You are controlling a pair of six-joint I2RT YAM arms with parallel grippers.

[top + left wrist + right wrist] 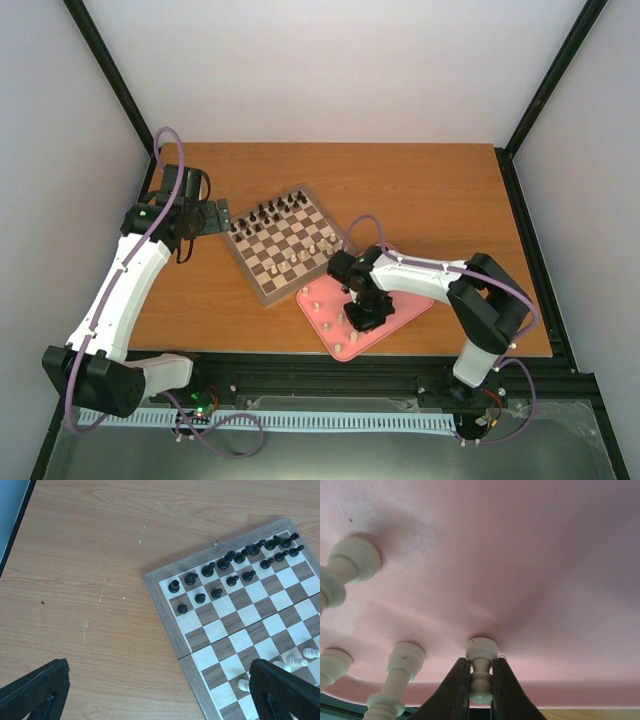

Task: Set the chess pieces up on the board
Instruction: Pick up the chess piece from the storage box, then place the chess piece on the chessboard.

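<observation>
The board (262,292) lies at mid-table with dark pieces (272,212) on its far rows and a few cream chess pieces (315,250) near its right corner. More cream pieces (335,318) stand on the pink tray (400,305). My right gripper (362,318) is down on that tray. In the right wrist view it (481,682) is shut on a cream pawn (481,652) whose base rests on the tray (520,555). My left gripper (160,700) is open over the table by the board's left border (165,610), holding nothing. Its fingers (35,690) show at the bottom corners.
Three other cream pieces (400,667) stand on the tray just left of the held pawn. Dark pieces (230,567) fill two rows of the board, and a few cream ones (295,661) sit near my left gripper's right finger. The table's near edge runs right at the tray's near corner.
</observation>
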